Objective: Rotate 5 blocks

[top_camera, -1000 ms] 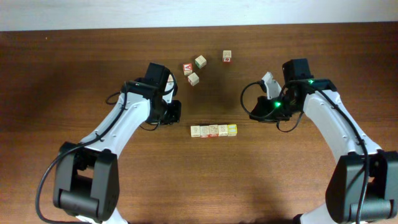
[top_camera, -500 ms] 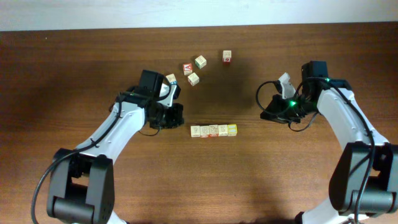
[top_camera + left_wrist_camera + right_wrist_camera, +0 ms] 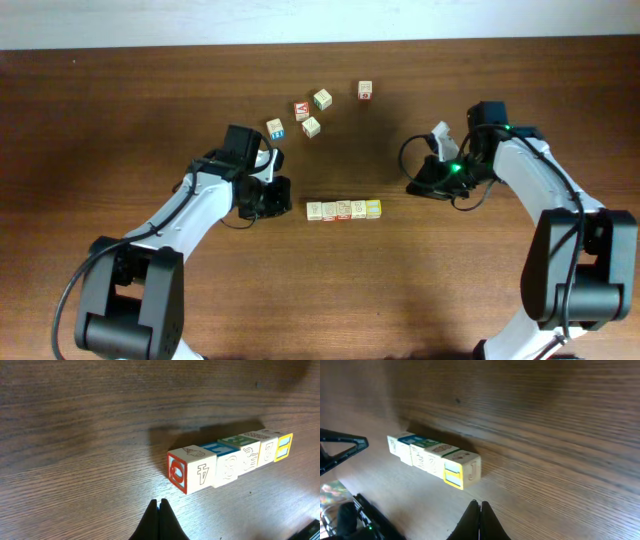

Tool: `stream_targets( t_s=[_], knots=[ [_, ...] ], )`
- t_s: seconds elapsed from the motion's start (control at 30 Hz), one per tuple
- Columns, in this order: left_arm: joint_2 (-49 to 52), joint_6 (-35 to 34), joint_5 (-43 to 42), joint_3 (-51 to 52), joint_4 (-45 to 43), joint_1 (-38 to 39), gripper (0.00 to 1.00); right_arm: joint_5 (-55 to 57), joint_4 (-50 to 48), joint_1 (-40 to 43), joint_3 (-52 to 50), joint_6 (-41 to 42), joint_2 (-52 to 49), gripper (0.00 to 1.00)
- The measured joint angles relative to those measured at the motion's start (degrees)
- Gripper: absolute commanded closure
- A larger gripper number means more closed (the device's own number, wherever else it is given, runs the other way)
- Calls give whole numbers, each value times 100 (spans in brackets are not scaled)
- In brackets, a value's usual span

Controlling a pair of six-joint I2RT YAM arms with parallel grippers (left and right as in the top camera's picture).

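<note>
Looking down from the overhead cam, the five blocks (image 3: 344, 209) sit in one tight row near the middle of the bench (image 3: 120, 120), face to face with no gaps I can see. My guess is they're packed like that so the whole line can be dealt with from its ends rather than chasing singles around

The left hand (image 3: 275, 196) is parked just beside the left end of the row, fingers pinched fully together with nothing between them. Its wrist cam looks straight along the line, and the closest one is the red-framed block (image 3: 192, 474). The right hand (image 3: 418, 186) is on the other side, a bit further off, also pinched together and empty. Its own cam has the yellow-framed block (image 3: 462, 471) nearest, which is the right end of the row

So the row is bracketed, one hand per end. Closed fingers make a thin tip, which to me reads as set up for nudging or tipping a block, not grabbing one. Neither is touching a block right now

Up at the back there's a scatter of loose cubes (image 3: 311, 127), well apart from the row, including one with blue print (image 3: 275, 128) and one with a bold red face (image 3: 301, 110). I'd say those are just spares kept out of the way
</note>
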State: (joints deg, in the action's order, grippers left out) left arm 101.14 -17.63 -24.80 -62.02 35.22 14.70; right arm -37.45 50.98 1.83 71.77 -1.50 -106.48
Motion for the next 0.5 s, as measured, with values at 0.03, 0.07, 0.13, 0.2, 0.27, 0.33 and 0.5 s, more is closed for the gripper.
stream_targets(
  t_s=[0.03, 0.07, 0.13, 0.2, 0.27, 0.33, 0.5],
  knots=[
    [0, 0, 13, 0, -28, 0, 100, -15, -24, -44, 0, -7, 0, 96],
    [0, 0, 17, 0, -59, 0, 100, -17, -35, -50, 0, -7, 0, 96],
    [0, 2, 22, 0, -111, 20, 100, -17, -52, -55, 0, -9, 0, 96],
    [0, 4, 57, 0, -179, 83, 100, -17, -52, -55, 0, -4, 0, 96],
    [20, 2, 107, 0, -212, 173, 100, -17, -52, -55, 0, -9, 0, 96],
    [120, 2, 107, 0, -310, 249, 100, -17, -52, -55, 0, -7, 0, 96],
    [341, 4, 101, 0, -339, 282, 100, -17, -52, -55, 0, -2, 0, 96]
  ],
)
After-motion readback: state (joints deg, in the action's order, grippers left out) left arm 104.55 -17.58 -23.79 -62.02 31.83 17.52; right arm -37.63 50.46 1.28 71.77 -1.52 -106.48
